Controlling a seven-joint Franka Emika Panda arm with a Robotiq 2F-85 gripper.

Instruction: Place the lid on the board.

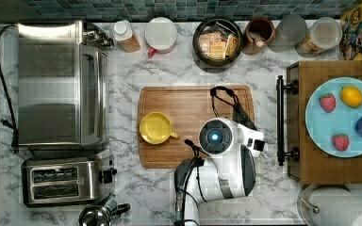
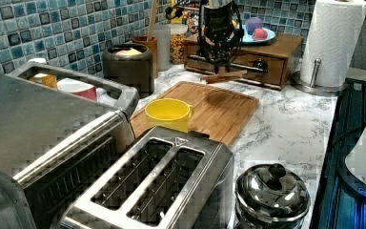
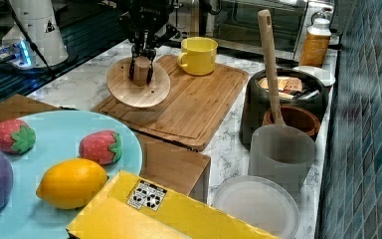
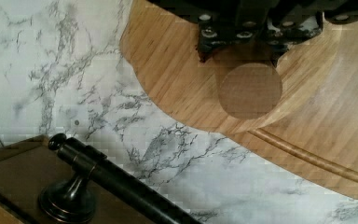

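The gripper was closed on the knob of the lid — a round wooden disc held tilted, knob side toward the right camera, its fingers pinching the knob from two sides. In the right view the lid hung above the board at the board's corner nearest the tray, partly overhanging the board's edge toward the marble counter. The wrist view showed the same: the lid's rim reached out past the board's rounded corner. So the board lay directly below and mostly toward the cup side — a short shift toward the board's middle before lowering looked wise, lest the lid settle half off the edge.
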